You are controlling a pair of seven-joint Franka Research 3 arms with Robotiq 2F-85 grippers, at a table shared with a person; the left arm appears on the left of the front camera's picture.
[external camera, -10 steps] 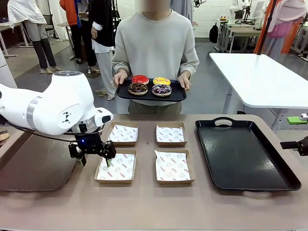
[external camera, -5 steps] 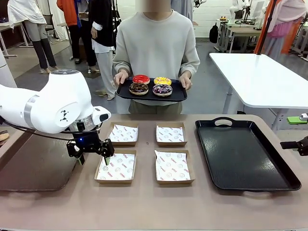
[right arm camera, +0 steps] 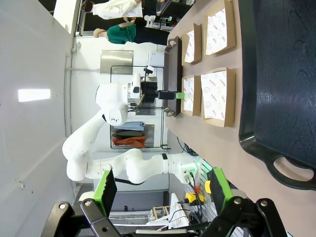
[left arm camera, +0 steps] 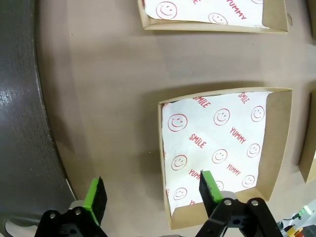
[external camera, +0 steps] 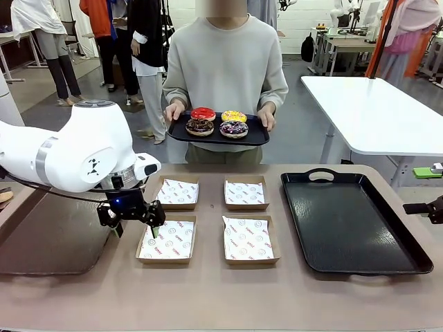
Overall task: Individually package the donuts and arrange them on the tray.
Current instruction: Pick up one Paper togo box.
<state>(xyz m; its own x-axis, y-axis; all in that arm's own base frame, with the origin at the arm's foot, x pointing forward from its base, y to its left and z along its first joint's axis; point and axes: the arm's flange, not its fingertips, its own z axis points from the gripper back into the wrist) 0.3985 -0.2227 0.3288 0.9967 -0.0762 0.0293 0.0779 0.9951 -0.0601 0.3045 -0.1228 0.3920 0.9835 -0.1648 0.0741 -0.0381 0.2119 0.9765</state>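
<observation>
A person across the table holds a small black tray (external camera: 257, 135) carrying the donuts: red (external camera: 203, 113), yellow (external camera: 233, 116), chocolate (external camera: 199, 126) and purple (external camera: 233, 128). Several paper-lined cardboard boxes lie on the table. My left gripper (external camera: 133, 228) (left arm camera: 150, 187) is open and straddles the left wall of the near-left box (external camera: 167, 240) (left arm camera: 222, 148), one finger over its paper and one over the table. The large black tray (external camera: 353, 221) (right arm camera: 281, 74) lies bare at the right. At the table's right edge, my right gripper (right arm camera: 162, 187) hangs open and holds nothing.
A dark flat tray (external camera: 48, 242) (left arm camera: 19, 123) lies on the table just left of my left gripper. The two right-hand boxes (external camera: 246, 192) sit between the near-left box and the large tray. A white table (external camera: 374, 111) stands beyond at the right.
My left gripper has started to close at the near-left box's edge. The person's tray of donuts has barely moved, and the right arm is still.
</observation>
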